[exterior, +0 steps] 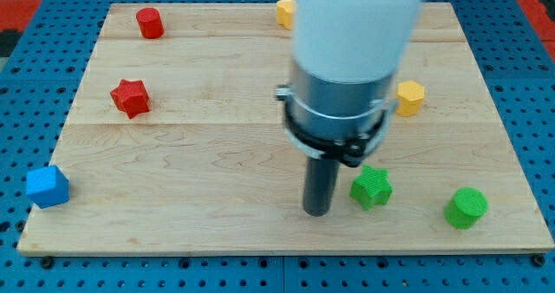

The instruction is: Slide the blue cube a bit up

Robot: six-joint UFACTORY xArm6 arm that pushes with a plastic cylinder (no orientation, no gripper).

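Observation:
The blue cube (47, 186) sits at the board's left edge, near the view's bottom left corner. My tip (316, 211) rests on the board at the view's lower middle, far to the right of the blue cube. The tip is just left of a green star block (371, 187), with a small gap between them. The arm's wide white and grey body hides the board's upper middle.
A red cylinder (150, 22) and a red star (131, 97) lie at the upper left. A yellow block (285, 13) shows at the top, partly hidden. A yellow hexagon (409, 97) lies at the right. A green cylinder (466, 208) sits at the lower right.

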